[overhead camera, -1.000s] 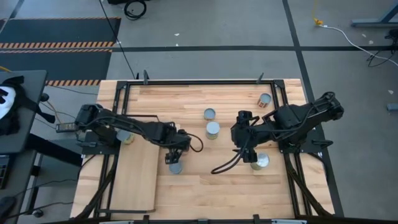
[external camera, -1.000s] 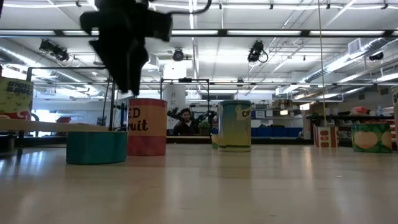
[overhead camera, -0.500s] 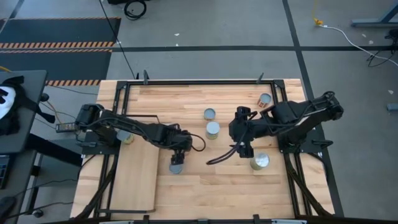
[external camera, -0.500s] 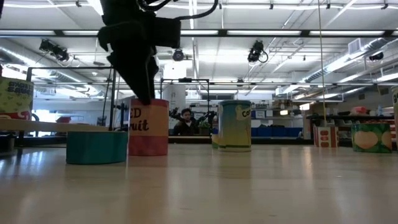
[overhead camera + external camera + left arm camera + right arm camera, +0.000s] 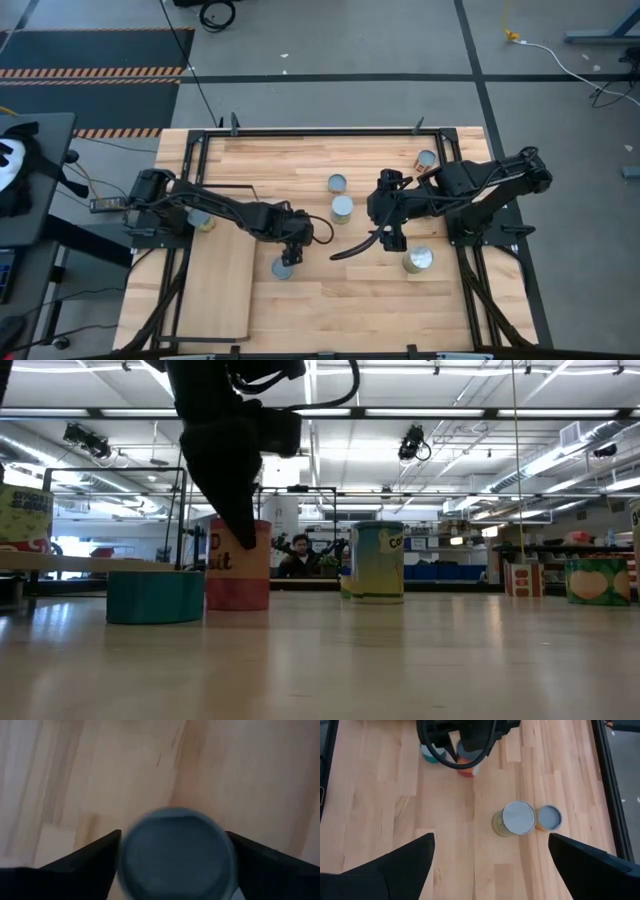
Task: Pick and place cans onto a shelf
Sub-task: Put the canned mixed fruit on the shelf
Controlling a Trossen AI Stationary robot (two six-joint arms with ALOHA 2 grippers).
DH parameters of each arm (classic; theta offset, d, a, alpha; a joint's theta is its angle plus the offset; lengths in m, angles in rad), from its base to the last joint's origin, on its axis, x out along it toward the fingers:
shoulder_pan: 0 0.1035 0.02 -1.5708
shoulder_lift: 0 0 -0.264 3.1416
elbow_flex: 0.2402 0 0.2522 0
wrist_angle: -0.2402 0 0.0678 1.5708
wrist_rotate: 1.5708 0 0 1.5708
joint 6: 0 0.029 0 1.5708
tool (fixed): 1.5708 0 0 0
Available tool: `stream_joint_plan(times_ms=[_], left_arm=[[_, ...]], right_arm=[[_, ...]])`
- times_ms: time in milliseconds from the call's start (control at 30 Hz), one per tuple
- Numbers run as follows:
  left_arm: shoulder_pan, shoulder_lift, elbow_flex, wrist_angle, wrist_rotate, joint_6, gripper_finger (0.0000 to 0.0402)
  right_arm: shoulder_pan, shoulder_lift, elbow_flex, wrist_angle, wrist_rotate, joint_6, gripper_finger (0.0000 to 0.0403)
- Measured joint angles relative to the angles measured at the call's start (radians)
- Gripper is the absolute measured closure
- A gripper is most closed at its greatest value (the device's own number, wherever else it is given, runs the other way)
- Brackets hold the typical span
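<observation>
Left gripper open around red can, fingers astride lid; right gripper open, empty.

The table is pale wooden planks with a smooth, slightly shiny finish. The cans have matt grey metal lids, and the red can wears a printed paper-like label. The shelf is lighter wood in a thin black metal frame.
</observation>
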Motion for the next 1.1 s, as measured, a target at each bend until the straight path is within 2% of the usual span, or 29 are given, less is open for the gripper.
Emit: stream_joint_plan(times_ms=[167,367,600,733,800,933,1100], left_arm=[[0.000,0.000,0.002,-0.024,0.015,-0.098,0.0118],[-0.005,-0.074,0.094,-0.211,0.034,-0.366,0.0120],[-0.084,-0.188,0.206,-0.512,-0.059,-0.671,0.0108],[-0.130,-0.235,0.168,-0.746,-0.099,-0.920,0.0112],[-0.138,-0.267,0.130,-0.807,-0.111,-1.039,0.0112],[-0.123,-0.313,0.041,-0.799,-0.110,-1.224,0.0111],[-0.090,-0.330,-0.060,-0.790,-0.090,-1.354,0.0110]], right_arm=[[-0.001,0.000,0.000,-0.001,0.045,-0.020,0.0006],[-0.018,0.000,0.000,-0.003,0.053,-0.028,0.0010],[-0.048,0.000,0.000,0.000,0.064,-0.013,0.0023],[-0.053,0.000,0.000,0.000,0.062,-0.053,0.0032],[-0.053,0.000,0.000,0.000,0.062,-0.071,0.0035],[-0.053,0.000,0.000,0.000,0.062,-0.073,0.0039],[-0.051,0.000,0.000,-0.001,0.057,-0.037,0.0041]])
